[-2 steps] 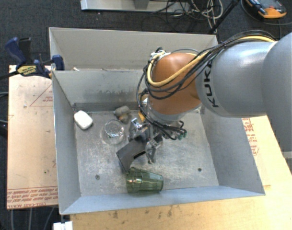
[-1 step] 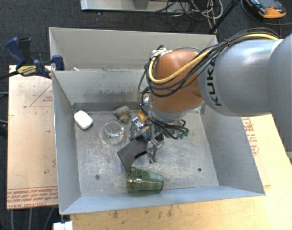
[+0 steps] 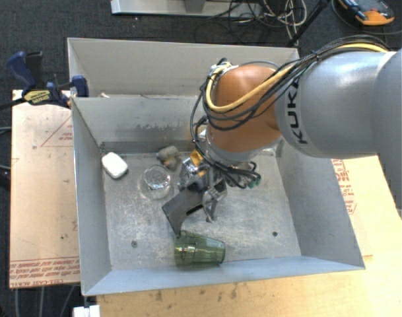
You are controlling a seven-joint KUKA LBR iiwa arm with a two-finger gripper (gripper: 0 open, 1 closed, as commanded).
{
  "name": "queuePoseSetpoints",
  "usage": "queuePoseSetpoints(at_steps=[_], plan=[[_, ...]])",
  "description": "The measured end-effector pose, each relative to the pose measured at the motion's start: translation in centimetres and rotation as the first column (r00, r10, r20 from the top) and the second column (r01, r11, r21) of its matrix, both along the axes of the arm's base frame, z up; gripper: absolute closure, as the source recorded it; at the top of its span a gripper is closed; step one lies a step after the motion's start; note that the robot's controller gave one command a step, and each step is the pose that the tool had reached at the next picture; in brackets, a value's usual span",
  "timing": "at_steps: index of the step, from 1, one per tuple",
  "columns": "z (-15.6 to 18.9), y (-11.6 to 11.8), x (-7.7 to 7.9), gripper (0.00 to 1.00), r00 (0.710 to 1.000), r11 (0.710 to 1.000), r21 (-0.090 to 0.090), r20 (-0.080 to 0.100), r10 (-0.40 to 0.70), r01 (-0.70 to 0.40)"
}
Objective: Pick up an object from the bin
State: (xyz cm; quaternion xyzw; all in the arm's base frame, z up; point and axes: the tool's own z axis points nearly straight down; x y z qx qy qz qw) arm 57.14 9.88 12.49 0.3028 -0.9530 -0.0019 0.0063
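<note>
view: camera view, looking down into the bin
bin: grey metal, sloped walls, scuffed floor
arm: silver, comes in from the view's right; its far end is cut off by the frame
wrist cover: orange dome with yellow and black cables looped over it; it hides the floor straight behind the pincer
pincer: low over the middle of the floor, below the wrist cover; its upper part is lost among cables and brackets
pincer state: cannot tell, apart or together does not read against its dark left finger
dark flat piece: black, angular, the pincer's own left finger
green cup: translucent, on its side, in front of the pincer by the near wall, apart from it
clear cup: left of the pincer, past the dark flat piece; outline faint against the grey floor
tan lump: left of and behind the pincer, toward the back wall; kind not readable
white block: rounded, farthest left of the pincer, well apart
green scrap: right of the pincer, half under the wrist gear; loose thing or robot part, cannot tell
</note>
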Motion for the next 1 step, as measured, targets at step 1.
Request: queuePoseSetpoints(at_steps=[1], plan=[[0.00,0.00,0.00,1.00,1.000,1.000,0.000,0.000,0.000,0.000]])
